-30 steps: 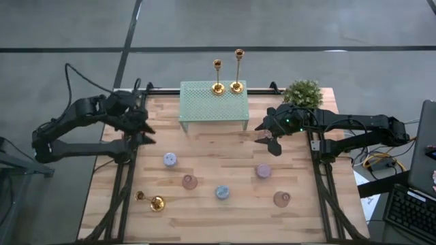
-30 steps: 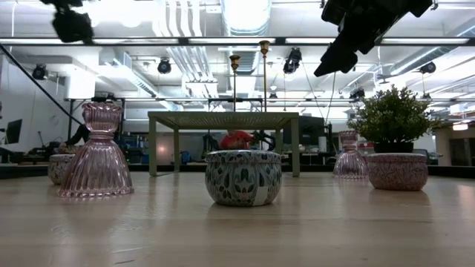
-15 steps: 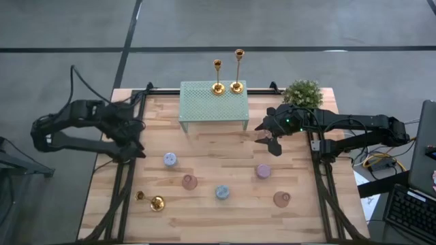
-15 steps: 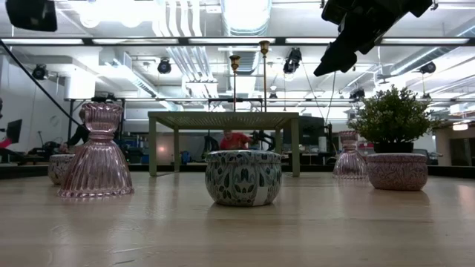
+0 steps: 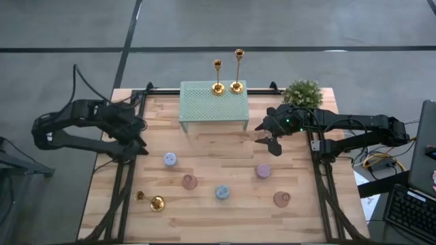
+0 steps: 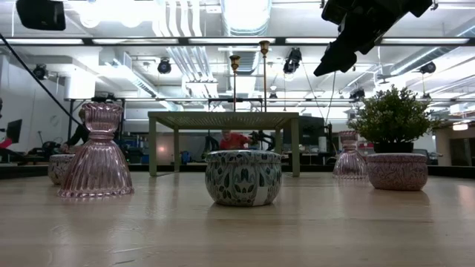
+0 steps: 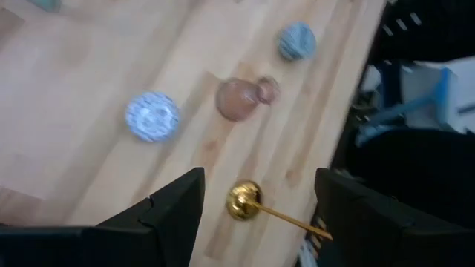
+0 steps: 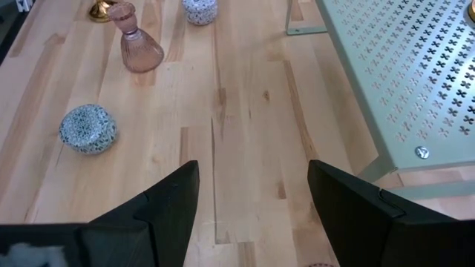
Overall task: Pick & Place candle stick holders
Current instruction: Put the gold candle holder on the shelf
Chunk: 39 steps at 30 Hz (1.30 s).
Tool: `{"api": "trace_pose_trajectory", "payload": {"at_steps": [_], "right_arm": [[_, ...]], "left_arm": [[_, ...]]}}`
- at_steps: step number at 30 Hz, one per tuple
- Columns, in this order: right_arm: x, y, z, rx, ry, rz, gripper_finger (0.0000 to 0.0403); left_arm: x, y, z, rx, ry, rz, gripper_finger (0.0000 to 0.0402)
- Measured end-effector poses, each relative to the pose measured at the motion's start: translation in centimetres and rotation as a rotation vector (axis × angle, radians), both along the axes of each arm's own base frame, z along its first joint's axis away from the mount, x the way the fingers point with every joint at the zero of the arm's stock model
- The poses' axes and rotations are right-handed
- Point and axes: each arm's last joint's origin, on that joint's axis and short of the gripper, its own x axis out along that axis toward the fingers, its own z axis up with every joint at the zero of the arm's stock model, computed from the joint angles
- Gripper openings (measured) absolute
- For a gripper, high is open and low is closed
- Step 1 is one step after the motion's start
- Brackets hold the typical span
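Observation:
Two gold candle stick holders (image 5: 217, 87) (image 5: 236, 85) stand upright on their round bases at the far edge of the green perforated stand (image 5: 213, 105); they also show in the low view (image 6: 234, 81) (image 6: 264, 74). The third candle stick holder (image 5: 153, 201) lies on its side on the table at the near left, and the left wrist view shows it (image 7: 245, 202). My left gripper (image 5: 141, 139) hovers open over the table's left side, above and far of the lying holder, which shows between its fingers (image 7: 260, 215). My right gripper (image 5: 264, 135) hovers open right of the stand (image 8: 252, 208).
Several small candle jars and pink glass holders stand across the near half of the table: a blue jar (image 5: 169, 159), a pink holder (image 5: 189, 182), a patterned jar (image 5: 222, 192), and pink ones (image 5: 263, 171) (image 5: 281, 199). A potted plant (image 5: 302, 93) stands at the far right.
My left gripper has drawn back from beside the stand toward the table's near-left, toward the lying candle stick holder, staying open. My right gripper has kept still.

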Motion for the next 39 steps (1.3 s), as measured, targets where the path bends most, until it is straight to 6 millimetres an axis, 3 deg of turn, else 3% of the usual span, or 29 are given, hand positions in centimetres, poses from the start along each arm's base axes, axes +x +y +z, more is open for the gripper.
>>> {"api": "trace_pose_trajectory", "payload": {"at_steps": [7, 25, 39], "right_arm": [[0.0, 0.0, 0.0, 0.0, 0.0, 0.0, 0.0244], [0.0, 0.0, 0.0, 0.003, 0.002, -0.002, 0.0244], [0.0, 0.0, 0.0, -0.005, 0.003, 0.005, 0.0244]], "left_arm": [[0.0, -0.5, 0.5, -0.128, 0.05, -0.064, 0.0259], [-0.7, -2.3, 0.7, -0.166, 0.258, -0.123, 0.0259], [0.1, -6.0, -0.8, -0.081, 0.44, -0.266, 0.0259]]}}
